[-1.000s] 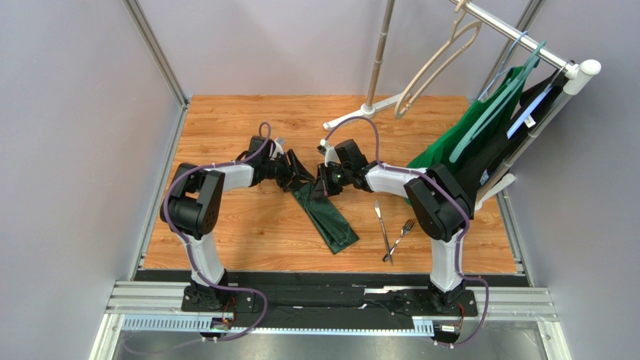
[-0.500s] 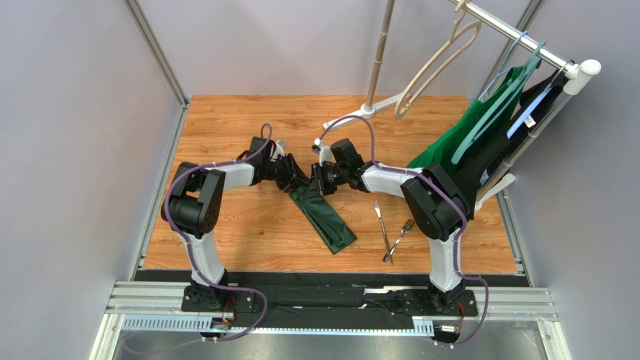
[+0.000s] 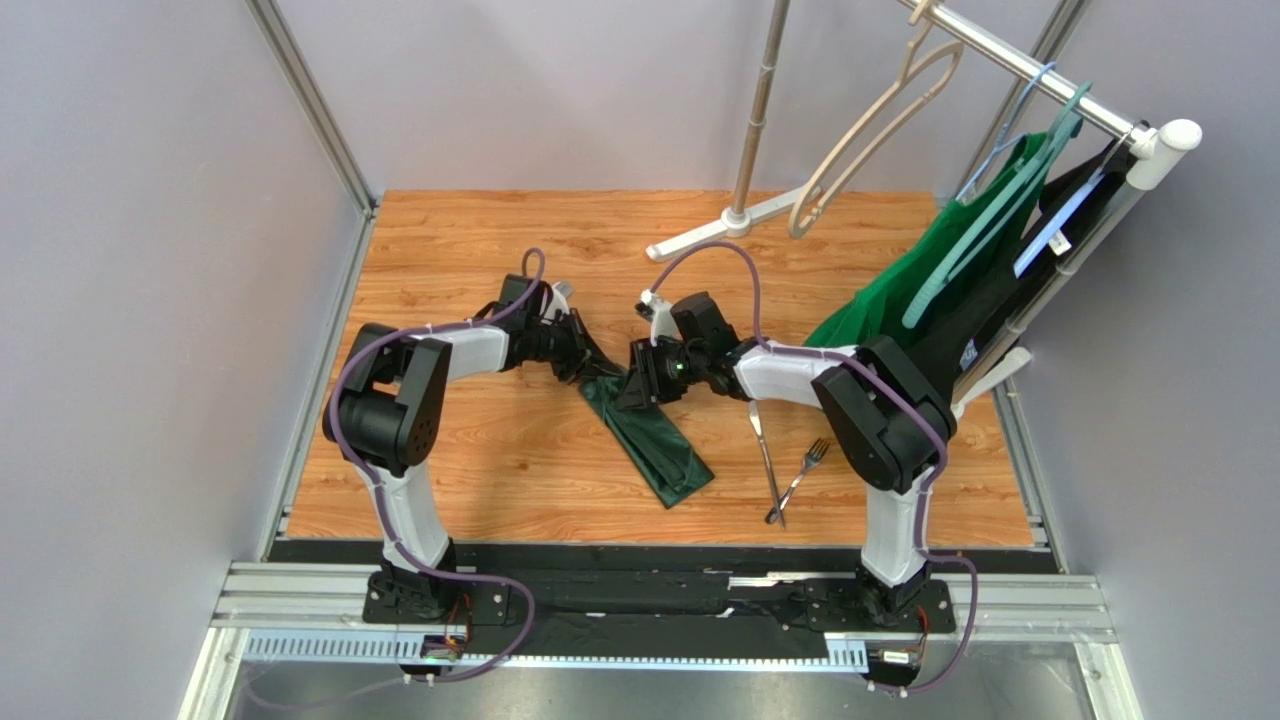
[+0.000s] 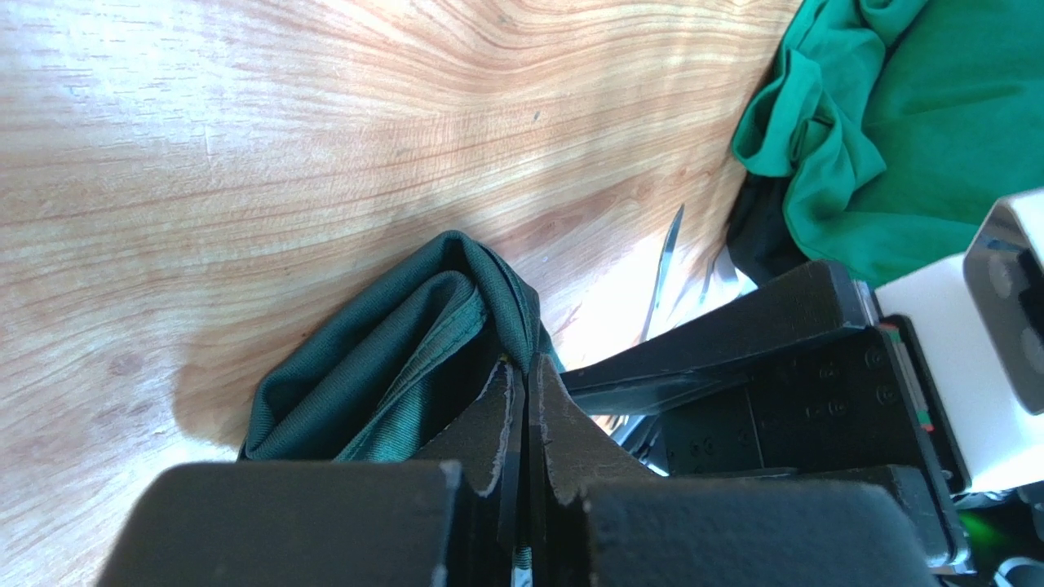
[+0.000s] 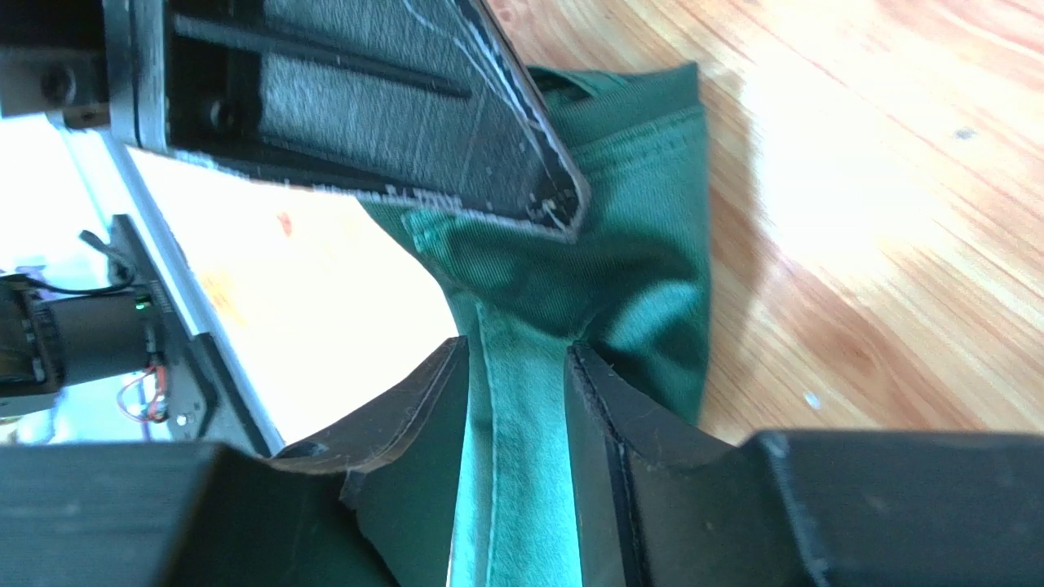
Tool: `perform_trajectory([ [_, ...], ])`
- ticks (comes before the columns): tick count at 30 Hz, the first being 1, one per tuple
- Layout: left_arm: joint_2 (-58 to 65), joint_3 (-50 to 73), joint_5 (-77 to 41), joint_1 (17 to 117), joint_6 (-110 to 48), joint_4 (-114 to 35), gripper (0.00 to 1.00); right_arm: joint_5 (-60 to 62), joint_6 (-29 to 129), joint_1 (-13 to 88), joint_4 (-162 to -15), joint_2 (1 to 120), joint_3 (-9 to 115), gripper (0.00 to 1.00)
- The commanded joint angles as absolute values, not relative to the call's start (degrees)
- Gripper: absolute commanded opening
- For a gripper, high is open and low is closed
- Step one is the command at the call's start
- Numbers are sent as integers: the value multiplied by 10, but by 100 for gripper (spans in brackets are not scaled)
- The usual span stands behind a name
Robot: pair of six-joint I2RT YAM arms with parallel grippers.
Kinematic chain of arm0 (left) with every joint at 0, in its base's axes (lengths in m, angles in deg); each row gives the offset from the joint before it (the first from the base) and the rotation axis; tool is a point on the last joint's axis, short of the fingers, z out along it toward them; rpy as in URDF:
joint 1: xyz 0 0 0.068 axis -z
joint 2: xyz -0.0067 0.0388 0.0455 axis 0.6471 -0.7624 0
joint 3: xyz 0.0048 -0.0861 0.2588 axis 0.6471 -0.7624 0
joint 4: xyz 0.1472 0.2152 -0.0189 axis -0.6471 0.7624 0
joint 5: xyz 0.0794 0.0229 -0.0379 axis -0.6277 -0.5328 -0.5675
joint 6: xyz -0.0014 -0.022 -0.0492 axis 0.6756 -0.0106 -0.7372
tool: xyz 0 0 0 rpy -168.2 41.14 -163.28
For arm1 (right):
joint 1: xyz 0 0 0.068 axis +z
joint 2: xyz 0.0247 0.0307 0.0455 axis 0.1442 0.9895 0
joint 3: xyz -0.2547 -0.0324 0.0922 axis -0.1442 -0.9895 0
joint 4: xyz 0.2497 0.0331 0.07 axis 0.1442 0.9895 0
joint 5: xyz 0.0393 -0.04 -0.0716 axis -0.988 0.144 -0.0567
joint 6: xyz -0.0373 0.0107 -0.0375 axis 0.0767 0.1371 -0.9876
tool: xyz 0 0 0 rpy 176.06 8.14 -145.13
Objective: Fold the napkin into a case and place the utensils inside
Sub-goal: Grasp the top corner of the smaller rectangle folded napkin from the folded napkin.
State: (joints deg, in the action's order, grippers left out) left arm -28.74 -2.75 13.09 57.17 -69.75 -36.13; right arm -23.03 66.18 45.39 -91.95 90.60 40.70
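Observation:
The napkin [image 3: 655,444] lies as a narrow dark green folded strip running diagonally on the wooden table, its far end bunched up between the two grippers. My left gripper [image 3: 597,365] is shut on that bunched end [image 4: 380,355], its jaws [image 4: 527,367] pressed together on a fold. My right gripper [image 3: 634,387] faces it from the right. Its jaws [image 5: 515,357] stand apart with the napkin's hem [image 5: 521,404] running between them. The utensils, a knife [image 3: 763,438] and a fork [image 3: 806,462], lie crossed on the table to the right of the napkin.
A bright green garment [image 3: 917,285] on a teal hanger hangs from the rack at the right, close to the right arm. The rack's white foot [image 3: 721,225] stands at the table's back. An empty beige hanger [image 3: 872,128] hangs above.
The left gripper has closed on the napkin's far end. The right gripper, shut a second ago, has opened and shifted slightly right and nearer.

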Motion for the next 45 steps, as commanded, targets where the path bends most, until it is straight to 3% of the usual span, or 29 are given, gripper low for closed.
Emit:
perform_trajectory([
  [1, -275, -22, 135, 570, -720, -370, 0, -184, 632, 461, -967, 860, 389, 39],
  [23, -245, -55, 123, 570, -884, -388, 0, -10, 584, 524, -997, 832, 391, 45],
  [45, -226, -72, 119, 570, -953, -402, 0, 50, 564, 559, -1014, 826, 370, 38],
])
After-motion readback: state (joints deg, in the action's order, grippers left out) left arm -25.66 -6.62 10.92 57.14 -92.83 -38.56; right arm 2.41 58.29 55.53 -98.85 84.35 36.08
